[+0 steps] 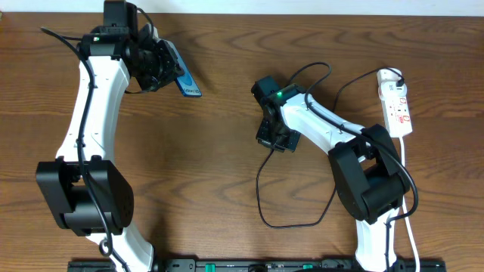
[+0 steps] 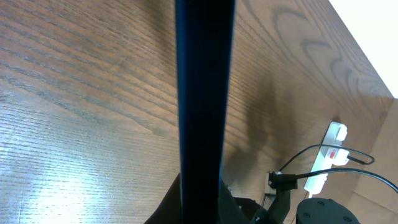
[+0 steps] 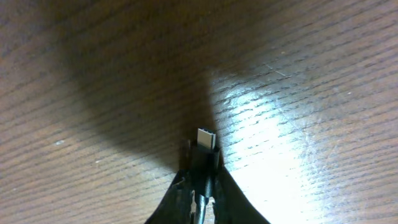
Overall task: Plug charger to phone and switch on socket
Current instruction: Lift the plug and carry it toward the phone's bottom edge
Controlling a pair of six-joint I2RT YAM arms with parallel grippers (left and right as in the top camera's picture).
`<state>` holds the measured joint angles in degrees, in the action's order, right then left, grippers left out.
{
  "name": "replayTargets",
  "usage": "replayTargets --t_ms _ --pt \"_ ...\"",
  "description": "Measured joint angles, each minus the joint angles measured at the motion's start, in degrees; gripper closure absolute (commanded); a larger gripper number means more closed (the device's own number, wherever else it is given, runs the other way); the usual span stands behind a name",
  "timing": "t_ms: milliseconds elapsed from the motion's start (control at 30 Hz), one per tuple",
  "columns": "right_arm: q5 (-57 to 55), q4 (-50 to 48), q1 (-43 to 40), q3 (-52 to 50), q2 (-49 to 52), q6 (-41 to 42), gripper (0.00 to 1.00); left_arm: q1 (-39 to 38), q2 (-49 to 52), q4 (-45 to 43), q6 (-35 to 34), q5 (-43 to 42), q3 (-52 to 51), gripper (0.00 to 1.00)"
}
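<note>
While both grippers hold one item each, one socket (image 1: 397,102) lies apart

Where the right gripper (image 3: 199,186) is pinched closed, one charger (image 3: 206,138) tip juts out above the table (image 1: 227,166), its single black cable looping round to the socket. The left gripper (image 1: 160,64) clamps the one phone (image 1: 185,81), well left of the socket.

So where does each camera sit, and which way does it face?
Overhead: above the table, facing straight down; shows both arms, left gripper, right gripper.
Left wrist: on the left arm, facing along the gripped phone towards the socket.
Right wrist: on the right arm, facing the table; its fingers pinch the charger.
Shared: overhead and left wrist both see the socket.
</note>
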<state>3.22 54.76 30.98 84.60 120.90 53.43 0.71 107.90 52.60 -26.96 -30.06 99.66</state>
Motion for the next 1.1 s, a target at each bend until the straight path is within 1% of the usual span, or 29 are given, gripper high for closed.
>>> replayTargets --t_ms 100,133,267,367,500,567,633,767,967,1067,1100 --pt "0.02 -0.07 0.0 0.0 0.0 -0.04 0.96 0.0 0.0 0.0 0.0 0.0 0.0 0.93" --pt "0.04 -0.09 -0.02 0.0 0.0 -0.07 0.99 0.0 -0.02 0.0 0.0 0.0 0.0 0.93" --pt "0.63 -0.17 -0.28 0.0 -0.04 -1.11 0.99 0.0 0.0 0.0 0.0 0.0 0.0 0.93" --pt "2.78 -1.6 -1.36 -0.28 -0.35 -4.44 0.99 0.0 0.0 -1.46 0.92 -1.92 0.0 0.93" --pt "5.97 -3.19 -2.86 -1.11 -1.77 -10.58 0.99 0.0 0.0 -7.39 2.67 -8.33 0.0 0.93" --pt "7.61 -3.45 -3.45 -1.46 -4.11 -14.58 0.99 0.0 0.0 -10.12 3.02 -11.1 -0.02 0.93" --pt "9.84 -3.82 -3.72 -1.53 -7.93 -19.58 0.99 0.0 0.0 -13.44 3.43 -14.69 0.0 0.93" --pt "17.79 -6.03 -3.8 -1.46 -17.86 -30.75 0.99 0.0 0.0 -23.32 4.5 -26.53 -0.04 0.93" --pt "27.34 -8.39 -5.38 -1.46 -24.83 -38.27 0.99 0.0 0.0 -32.52 4.57 -37.79 -0.07 0.93" --pt "32.22 -9.49 -6.49 -1.46 -25.29 -40.85 0.99 0.0 0.0 -36.09 3.82 -42.32 -0.07 0.93" --pt "35.8 -10.32 -7.74 -1.46 -25.24 -42.93 0.99 0.0 0.0 -36.33 3.15 -43.76 -0.07 0.93"
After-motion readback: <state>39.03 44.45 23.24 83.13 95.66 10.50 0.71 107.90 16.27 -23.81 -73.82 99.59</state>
